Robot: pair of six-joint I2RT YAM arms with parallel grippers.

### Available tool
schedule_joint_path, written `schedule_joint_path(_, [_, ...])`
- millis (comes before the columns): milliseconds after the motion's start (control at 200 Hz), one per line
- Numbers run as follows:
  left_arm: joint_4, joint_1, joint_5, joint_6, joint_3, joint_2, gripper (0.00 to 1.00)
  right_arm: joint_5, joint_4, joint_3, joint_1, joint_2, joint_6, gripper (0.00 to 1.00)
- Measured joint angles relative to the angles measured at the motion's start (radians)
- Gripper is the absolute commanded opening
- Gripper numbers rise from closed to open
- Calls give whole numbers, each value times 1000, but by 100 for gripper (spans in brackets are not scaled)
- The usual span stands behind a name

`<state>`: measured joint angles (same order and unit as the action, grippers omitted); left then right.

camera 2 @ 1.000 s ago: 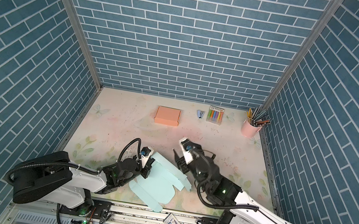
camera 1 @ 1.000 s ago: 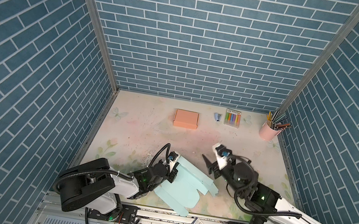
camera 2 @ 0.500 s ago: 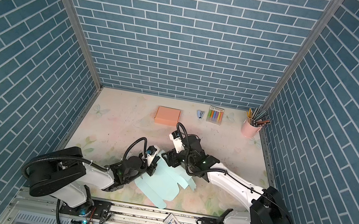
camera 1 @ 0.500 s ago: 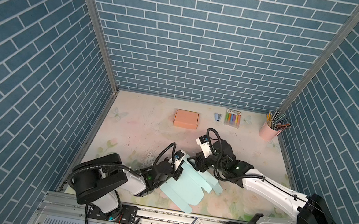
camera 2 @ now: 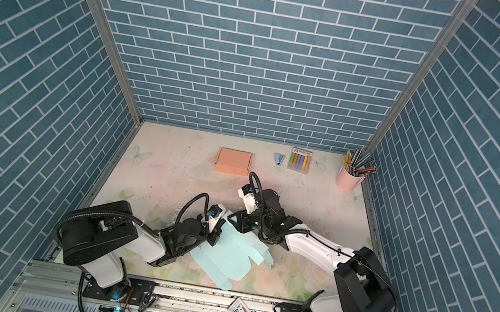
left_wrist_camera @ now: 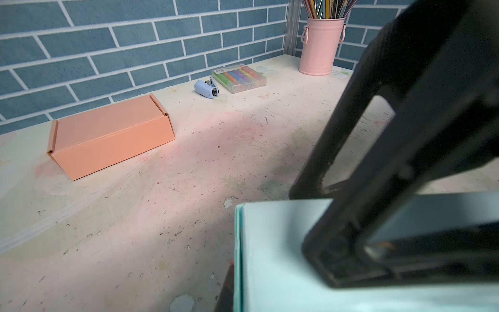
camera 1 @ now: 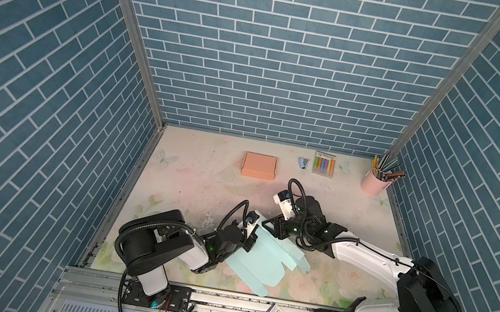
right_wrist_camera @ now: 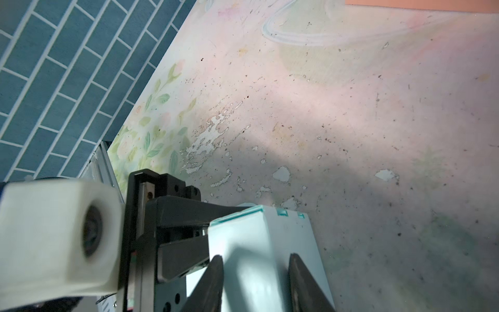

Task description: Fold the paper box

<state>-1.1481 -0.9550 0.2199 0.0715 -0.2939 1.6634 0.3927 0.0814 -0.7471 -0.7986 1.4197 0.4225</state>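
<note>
Table (camera 1: pixel 191 188) lies open centrally; paper box (camera 1: pixel 258 261) blocks front, orange box (camera 1: pixel 259 166) and pencil cup (camera 1: pixel 373 186) stand behind

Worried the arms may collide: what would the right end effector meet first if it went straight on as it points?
Probably the raised flap of the paper box, directly ahead; just beyond, the left end effector clamped on that flap. Depth is unclear.

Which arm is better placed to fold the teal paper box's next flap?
Probably right: the right gripper sits open over a raised corner of the teal paper box, while the left gripper is shut on its edge.
</note>
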Motion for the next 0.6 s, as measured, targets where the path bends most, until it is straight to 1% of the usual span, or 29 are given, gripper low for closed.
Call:
schedule_joint_path(115, [-19,0,1,5,0,16,7,3,29,17,3,0,19,35])
schedule_joint_path(265, [-34,0,3,15,1,29,11,13,85,50,10,0,45,33])
schedule_joint_path(600, [-84,-1,6,25,13,54,12,14,98,59,7,0,53,31])
